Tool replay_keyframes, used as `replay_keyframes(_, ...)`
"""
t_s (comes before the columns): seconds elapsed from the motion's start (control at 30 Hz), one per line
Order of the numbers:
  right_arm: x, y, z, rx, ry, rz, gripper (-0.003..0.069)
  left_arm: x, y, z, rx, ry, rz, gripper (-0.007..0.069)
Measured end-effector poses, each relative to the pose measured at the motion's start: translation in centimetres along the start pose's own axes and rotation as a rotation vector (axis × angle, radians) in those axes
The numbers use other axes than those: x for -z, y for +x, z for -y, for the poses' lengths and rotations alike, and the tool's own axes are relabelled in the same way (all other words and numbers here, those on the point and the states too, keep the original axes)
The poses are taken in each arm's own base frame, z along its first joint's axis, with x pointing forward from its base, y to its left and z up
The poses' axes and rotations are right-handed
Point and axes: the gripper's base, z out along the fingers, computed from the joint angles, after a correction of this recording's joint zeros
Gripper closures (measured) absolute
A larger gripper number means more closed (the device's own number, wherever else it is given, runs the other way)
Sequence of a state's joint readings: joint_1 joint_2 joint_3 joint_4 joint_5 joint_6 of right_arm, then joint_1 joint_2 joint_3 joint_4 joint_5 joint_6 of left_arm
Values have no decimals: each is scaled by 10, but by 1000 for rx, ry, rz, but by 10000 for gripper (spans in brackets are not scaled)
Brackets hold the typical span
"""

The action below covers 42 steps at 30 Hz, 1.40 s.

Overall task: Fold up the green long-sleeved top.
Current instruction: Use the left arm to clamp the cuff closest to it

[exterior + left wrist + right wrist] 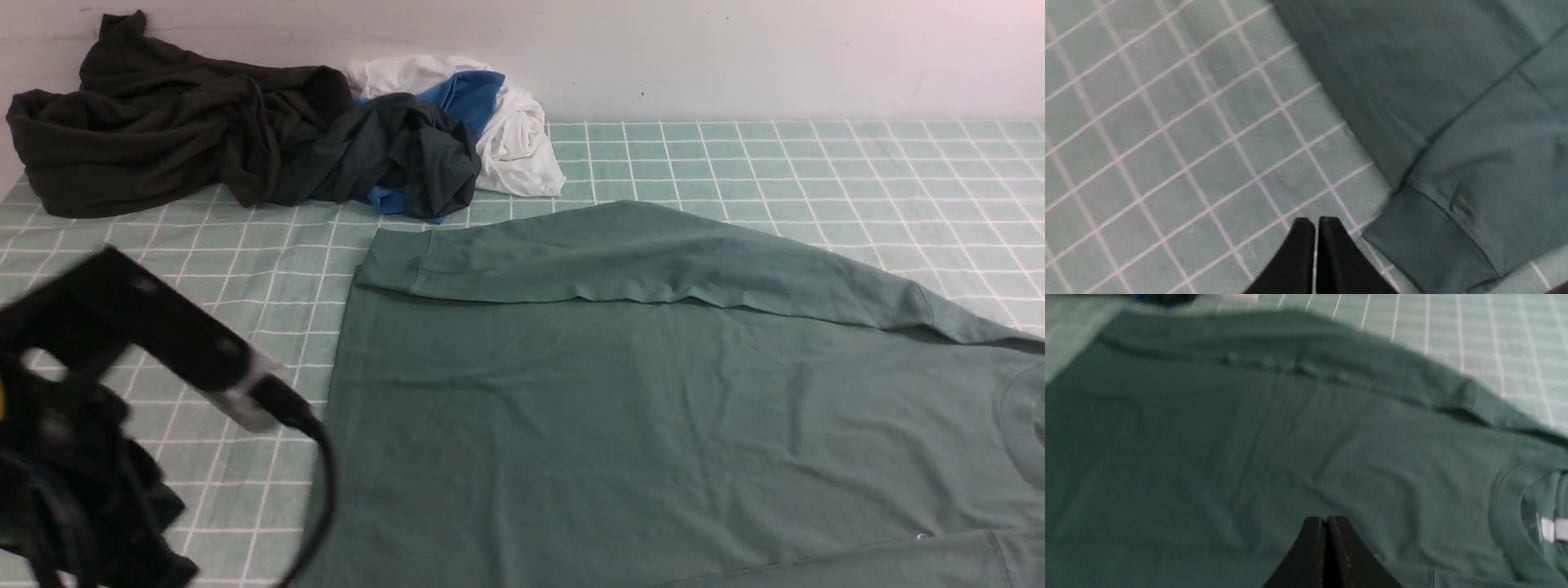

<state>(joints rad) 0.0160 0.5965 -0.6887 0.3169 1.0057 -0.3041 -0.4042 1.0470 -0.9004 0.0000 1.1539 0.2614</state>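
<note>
One sage-green long-sleeved top (653,392) lying flat, far sleeve (653,253) folded across its body, both jaws pinched together, empty.

Surface (735,155) is covered in pale green w/ thin white grid lines. It lies below the left tool (1314,222) & runs well beyond it to the back wall (735,57). Wall is off-white & plain, w/ a few faint scuffs. Light is soft & even, w/ a slight pink tint far to the tool's right.

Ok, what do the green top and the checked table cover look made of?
Green long-sleeved top: soft matte knit, probably cotton jersey; it lies limp with shallow creases. Table cover: matte cloth, slightly fuzzy, white grid; weave too blurred to tell.
</note>
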Motion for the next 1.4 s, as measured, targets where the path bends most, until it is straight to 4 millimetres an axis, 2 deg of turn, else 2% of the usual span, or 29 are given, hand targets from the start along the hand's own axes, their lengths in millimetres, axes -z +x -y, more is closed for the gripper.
replay_keyframes(0.07,-10,-5,-6,47,-97,-192,673,-28,-10,17,-108,49,-99,610)
replay_keyframes(0.2,-23,-1,-16,119,-184,-347,673,-70,-10,39,-204,96,-202,538)
replay_keyframes(0.33,-25,0,-19,180,-192,-381,673,-105,-6,48,-231,110,-227,420)
replay_keyframes(0.47,-26,2,-19,191,-188,-385,673,-132,-10,52,-219,130,-250,292)
replay_keyframes(0.5,-26,2,-19,190,-188,-388,673,-133,-11,53,-218,130,-246,287)
replay_keyframes(0.53,-28,6,-18,189,-189,-401,673,-144,-12,54,-216,134,-261,256)
replay_keyframes(0.67,-32,13,-18,184,-191,-429,673,-164,-11,56,-205,151,-324,256)
replay_keyframes(0.73,-33,15,-18,183,-192,-434,673,-166,-11,57,-199,158,-341,280)
replay_keyframes(0.77,-34,16,-18,182,-192,-439,673,-166,-11,57,-197,161,-347,328)
replay_keyframes(0.8,-34,16,-18,183,-192,-439,673,-166,-11,57,-196,162,-349,336)
replay_keyframes(0.97,-34,16,-18,182,-191,-439,673,-160,-9,60,-161,191,-358,585)
replay_keyframes(1.0,-34,16,-17,179,-188,-440,673,-157,-9,60,-159,194,-356,603)
replay_keyframes(1.1,-34,16,-15,168,-162,-445,673,-149,-10,60,-161,195,-342,620)
replay_keyframes(1.17,-38,19,-8,135,-69,-453,673,-133,-17,58,-172,186,-303,625)
replay_keyframes(1.2,-39,20,-6,137,-53,-455,673,-132,-18,57,-175,185,-304,625)
replay_keyframes(1.3,-49,27,4,80,68,-513,673,-119,-27,55,-190,170,-274,625)
replay_keyframes(1.4,-71,36,13,10,174,-601,673,-108,-37,53,-199,162,-259,625)
